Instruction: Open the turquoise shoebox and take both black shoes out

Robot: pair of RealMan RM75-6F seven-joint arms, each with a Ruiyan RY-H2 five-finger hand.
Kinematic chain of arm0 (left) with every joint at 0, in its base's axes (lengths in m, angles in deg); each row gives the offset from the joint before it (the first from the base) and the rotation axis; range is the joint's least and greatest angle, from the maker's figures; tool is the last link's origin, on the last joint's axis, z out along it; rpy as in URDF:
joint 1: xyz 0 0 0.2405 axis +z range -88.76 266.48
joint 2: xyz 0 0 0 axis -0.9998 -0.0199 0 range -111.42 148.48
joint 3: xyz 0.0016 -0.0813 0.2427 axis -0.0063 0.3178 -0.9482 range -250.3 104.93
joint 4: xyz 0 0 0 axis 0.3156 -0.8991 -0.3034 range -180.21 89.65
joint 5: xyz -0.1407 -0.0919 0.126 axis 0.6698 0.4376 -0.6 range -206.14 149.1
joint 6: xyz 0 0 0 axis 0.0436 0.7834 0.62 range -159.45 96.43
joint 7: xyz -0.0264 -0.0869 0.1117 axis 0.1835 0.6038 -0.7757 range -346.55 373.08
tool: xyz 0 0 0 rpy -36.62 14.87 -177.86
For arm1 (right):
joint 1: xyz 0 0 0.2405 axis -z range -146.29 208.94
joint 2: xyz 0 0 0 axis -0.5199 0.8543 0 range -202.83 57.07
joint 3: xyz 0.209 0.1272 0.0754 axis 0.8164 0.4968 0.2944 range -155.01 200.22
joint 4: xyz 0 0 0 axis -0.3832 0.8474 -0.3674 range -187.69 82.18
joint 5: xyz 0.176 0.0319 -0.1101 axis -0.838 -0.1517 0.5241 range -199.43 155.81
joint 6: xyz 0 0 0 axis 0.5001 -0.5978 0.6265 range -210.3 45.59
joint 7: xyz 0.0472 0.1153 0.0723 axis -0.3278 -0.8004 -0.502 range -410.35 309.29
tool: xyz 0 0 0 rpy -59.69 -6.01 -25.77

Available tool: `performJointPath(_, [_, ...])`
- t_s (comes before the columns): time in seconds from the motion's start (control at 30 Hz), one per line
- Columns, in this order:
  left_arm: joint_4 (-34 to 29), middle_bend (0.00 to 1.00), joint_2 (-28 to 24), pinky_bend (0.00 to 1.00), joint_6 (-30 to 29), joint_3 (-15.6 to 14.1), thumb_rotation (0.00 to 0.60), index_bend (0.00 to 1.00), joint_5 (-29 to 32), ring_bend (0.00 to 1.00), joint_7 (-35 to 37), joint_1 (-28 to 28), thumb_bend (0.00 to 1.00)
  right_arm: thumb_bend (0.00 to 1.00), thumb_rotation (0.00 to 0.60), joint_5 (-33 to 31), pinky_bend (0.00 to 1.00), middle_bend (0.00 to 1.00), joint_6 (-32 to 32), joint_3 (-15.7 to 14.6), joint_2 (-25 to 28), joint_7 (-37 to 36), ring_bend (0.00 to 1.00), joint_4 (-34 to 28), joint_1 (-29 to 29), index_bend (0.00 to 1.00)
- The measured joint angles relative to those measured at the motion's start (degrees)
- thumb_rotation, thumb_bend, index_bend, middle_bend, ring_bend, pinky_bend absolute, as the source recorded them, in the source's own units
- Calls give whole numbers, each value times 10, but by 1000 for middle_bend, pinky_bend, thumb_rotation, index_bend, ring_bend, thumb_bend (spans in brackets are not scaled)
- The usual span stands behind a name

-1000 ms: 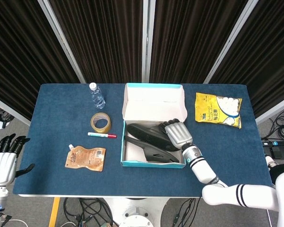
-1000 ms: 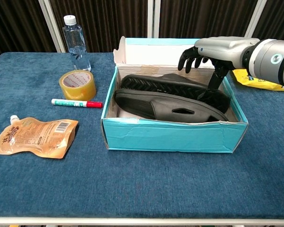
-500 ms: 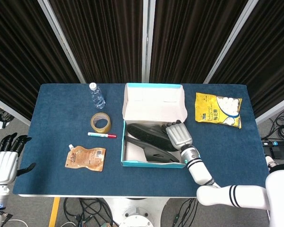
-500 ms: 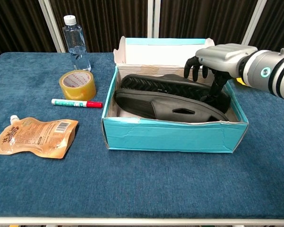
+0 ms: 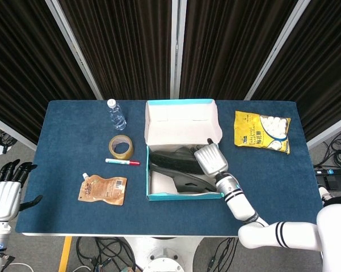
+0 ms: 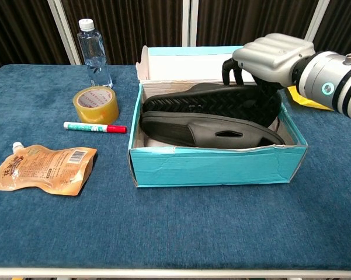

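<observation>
Near the middle of the desk [image 5: 74,215], the turquoise shoebox [image 6: 216,166] sits open with both black shoes inside. The right robot hand [image 6: 268,55] curls its fingers over the rear shoe [image 6: 210,99], which lies sole-up and looks gripped and slightly raised. Lifting it well probably means rising straight up past the box wall so the box does not drag along. The left robot hand [image 5: 4,192] hangs spread and empty off the desk's left edge. No writing on the box is legible.
</observation>
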Motion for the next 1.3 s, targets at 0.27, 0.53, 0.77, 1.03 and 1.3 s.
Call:
performJointPath(0.27, [1,181,1,115,-3,-1,600,228,-1,82,0,2,18,652,600,78,268,537,-5,-9,23,27,563,-7,-3,619])
performJointPath(0.53, [4,182,1,115,-3,1,600,228,-1,82,2,0,18,653,600,153,268,555,-41,-6,52,-15,564,-23,22,639])
performJointPath(0.77, [2,182,1,115,-2,3,600,228,-4,82,-1,-3,18,654,600,195,267,582,-67,7,84,-129,591,-32,56,672])
performJointPath(1.03, [-2,181,-2,115,-6,6,600,228,-5,82,-5,-5,18,654,600,276,271,596,-123,22,134,-294,604,-24,107,684])
performJointPath(1.3, [-5,181,-3,115,-7,7,600,228,-10,82,-9,-9,18,655,600,330,271,599,-209,27,218,-382,604,-27,190,685])
